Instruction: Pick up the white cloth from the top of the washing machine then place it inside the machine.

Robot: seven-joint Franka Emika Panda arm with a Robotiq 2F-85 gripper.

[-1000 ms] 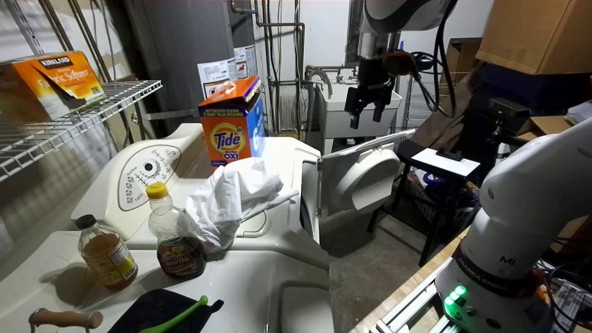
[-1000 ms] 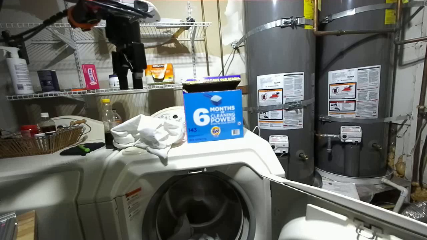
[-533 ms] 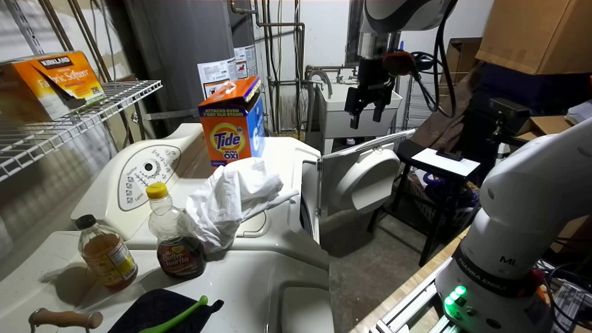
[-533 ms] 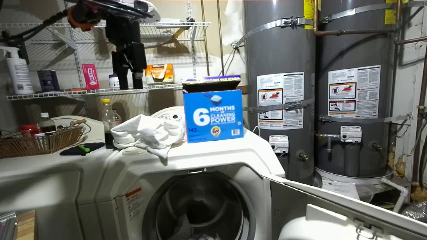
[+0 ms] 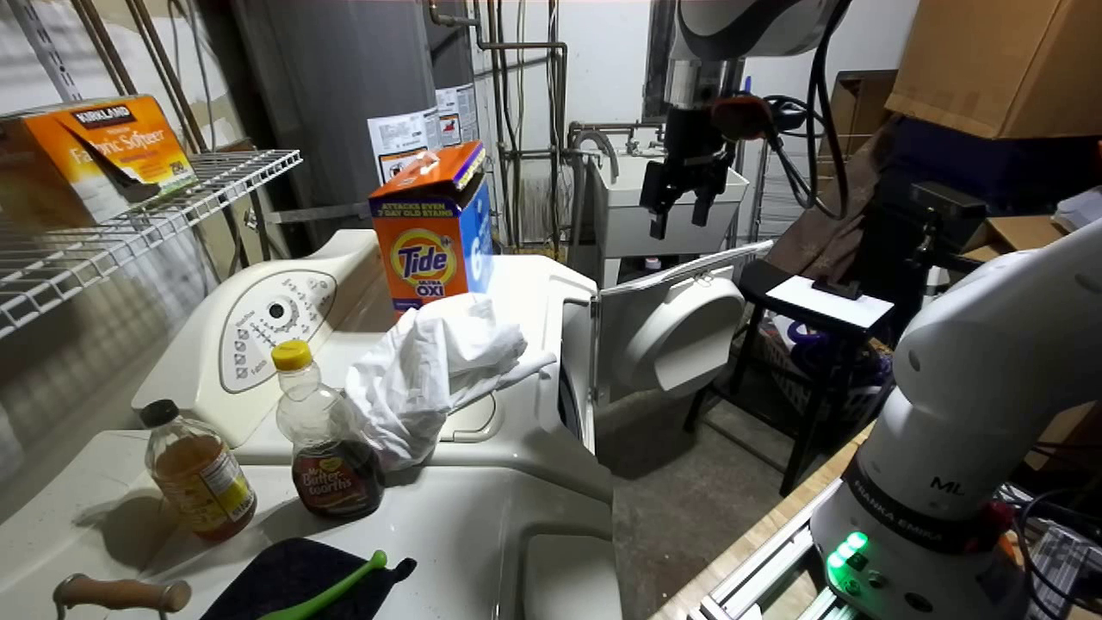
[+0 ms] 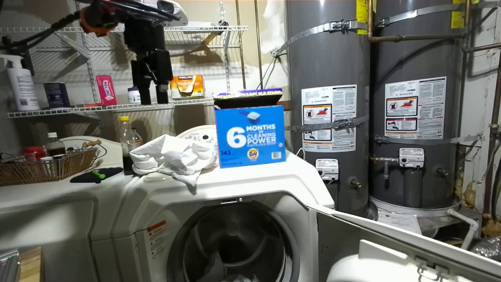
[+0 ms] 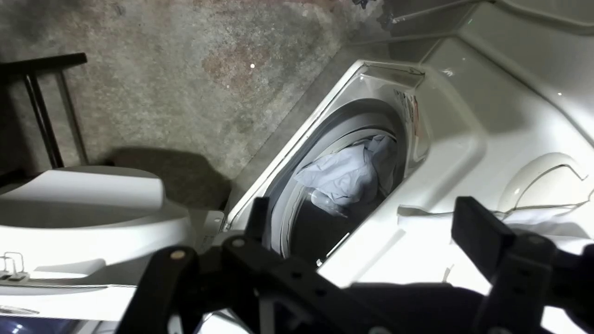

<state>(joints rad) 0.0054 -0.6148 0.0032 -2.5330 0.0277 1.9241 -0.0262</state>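
Pincer (image 5: 680,224), black and two-fingered, hung high at the end of the white robot arm (image 5: 956,362), and it was wide, its dark fingers (image 7: 480,236) spread well apart and pointing down! And below? There lay the crumpled white cloth (image 5: 430,362), heaped on top of the white front-loading washing machine (image 6: 270,176), lower than the pincer and well apart from it. In an exterior view the cloth sat down and to the left of the pincer, and just beside it, on the neighbouring white appliance (image 5: 456,534), stood the clear plastic, yellow-capped syrup bottle (image 5: 331,465); touching or barely short, no telling. A dark-capped clear bottle of amber liquid (image 5: 202,482) stood near that. In an exterior view the cloth showed almost straight beneath the pincer, a corner drooping toward the machine's front edge, and there, upright just beside it, was the orange-and-blue cardboard detergent box (image 6: 250,137), flap raised.

Then the wrist view, and what a look down! Between the fingers gaped the dark round drum (image 7: 320,229), pale crumpled fabric (image 7: 345,178) lying inside, while the white rounded door (image 7: 93,246) stood open on the left of that view. On the right, glare washed out the machine's top, so the cloth's whole outline there could not be made out.
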